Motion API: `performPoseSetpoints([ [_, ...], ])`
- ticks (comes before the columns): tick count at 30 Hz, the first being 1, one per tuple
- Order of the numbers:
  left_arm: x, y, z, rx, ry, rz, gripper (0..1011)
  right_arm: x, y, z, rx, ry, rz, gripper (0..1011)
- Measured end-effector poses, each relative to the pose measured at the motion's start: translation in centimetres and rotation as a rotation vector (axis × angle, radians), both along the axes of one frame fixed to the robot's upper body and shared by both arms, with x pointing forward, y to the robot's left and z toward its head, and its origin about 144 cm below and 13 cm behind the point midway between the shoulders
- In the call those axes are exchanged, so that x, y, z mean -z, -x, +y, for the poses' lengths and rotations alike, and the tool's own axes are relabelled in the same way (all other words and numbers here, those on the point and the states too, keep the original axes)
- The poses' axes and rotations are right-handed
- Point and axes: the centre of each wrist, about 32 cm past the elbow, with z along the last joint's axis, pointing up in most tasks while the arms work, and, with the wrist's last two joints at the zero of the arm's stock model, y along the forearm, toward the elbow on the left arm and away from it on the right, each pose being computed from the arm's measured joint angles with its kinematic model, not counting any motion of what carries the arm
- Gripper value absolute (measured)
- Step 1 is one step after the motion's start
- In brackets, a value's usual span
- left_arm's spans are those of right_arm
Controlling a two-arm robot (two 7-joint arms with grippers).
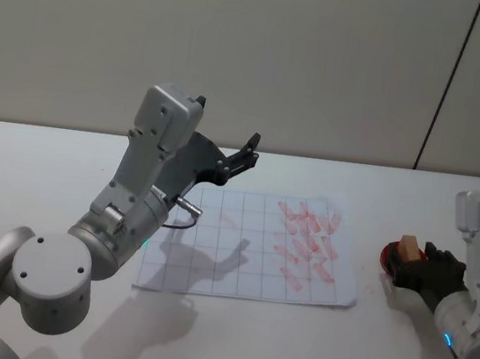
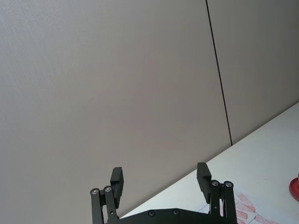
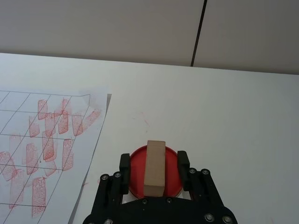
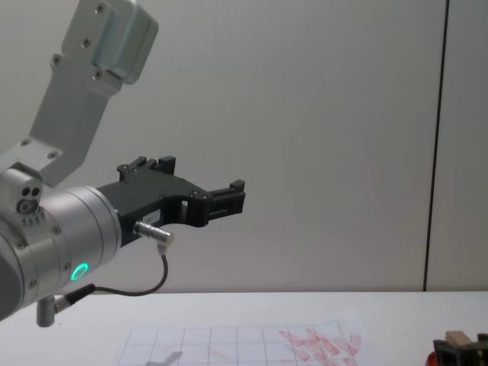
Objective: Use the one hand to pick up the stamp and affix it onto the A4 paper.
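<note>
The stamp [image 3: 154, 168] is found resting on the red ink pad [image 3: 137, 175] at the right of the white table [image 1: 350, 353], w/ the pad set near the right edge of the paper [image 1: 238, 263] but apart from it. The R gripper [image 3: 153, 163] is set around the stamp. One black finger [image 3: 124, 163] is placed on each side of the block, and a strip of red pad is seen btw. each finger and the wood, so the fingers are spread and nothing is grasped. The stamp's long sides are lined up approx. parallel w/ the fingers. The paper is laid flat at the table's middle, in front of the robot. A grey grid is printed on it, and its right half is covered w/ many red stamp marks [image 1: 307, 241], some overlapping. The left half is marked only faintly. A few pale red smudges [image 3: 142, 119] are noted on the table near the pad. The L gripper [image 2: 160, 179] is held well above the table on the left, pointed toward the grey wall [image 1: 241, 38]. Its fingers are spread wide and nothing is held. The L arm's shadow [image 1: 211, 264] is cast on the paper's left half. A green light [image 4: 78, 271] is shown on the L wrist, and a thin cable [image 4: 145, 286] is looped below it.
</note>
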Motion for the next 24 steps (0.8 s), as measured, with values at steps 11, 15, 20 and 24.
performPoseSetpoints([
  [11,0.0,0.0,0.0,0.0,0.0,0.0,1001,0.44,-0.54,0.26,-0.004,0.006,0.012,276],
  [15,0.0,0.0,0.0,0.0,0.0,0.0,1001,0.51,-0.67,0.32,-0.003,0.009,0.014,219],
  [20,0.0,0.0,0.0,0.0,0.0,0.0,1001,0.57,-0.8,0.4,0.001,0.011,0.018,219],
  [24,0.0,0.0,0.0,0.0,0.0,0.0,1001,0.61,-0.92,0.44,0.009,0.012,0.022,220],
])
